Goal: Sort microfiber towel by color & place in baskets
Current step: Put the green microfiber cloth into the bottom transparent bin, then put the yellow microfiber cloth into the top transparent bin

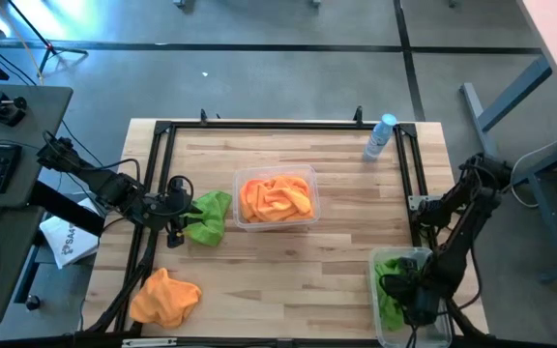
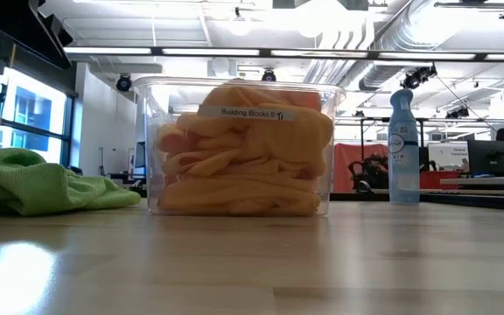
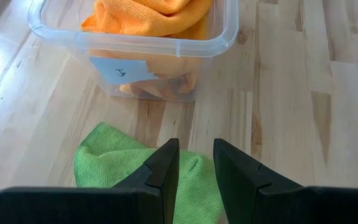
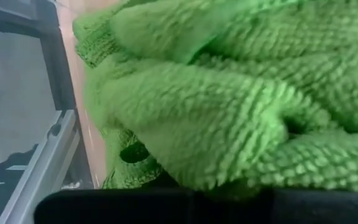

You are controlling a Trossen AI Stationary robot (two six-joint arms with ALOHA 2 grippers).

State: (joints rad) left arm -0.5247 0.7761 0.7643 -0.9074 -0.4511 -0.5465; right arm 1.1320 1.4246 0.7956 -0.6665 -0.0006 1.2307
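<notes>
Partly hidden: right gripper (image 1: 406,302), clenched, buried in green towels (image 1: 389,290) inside the corner basket (image 1: 387,333). Left gripper (image 3: 194,163), fingers parted, empty, hovers over a green towel (image 3: 114,165).

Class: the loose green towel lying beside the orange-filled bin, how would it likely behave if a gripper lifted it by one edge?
The green towel lies crumpled in soft folds, so it would probably droop and unfold. Its fuzzy weave suggests good grip. It looks light, so the bin should stay put.

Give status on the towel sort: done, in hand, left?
Done: orange towels fill the middle basket.
In hand: right pincer sits shut in the green-towel basket; left pincer open over a loose green towel.
Left: that towel and the orange towel at the front-left.
</notes>
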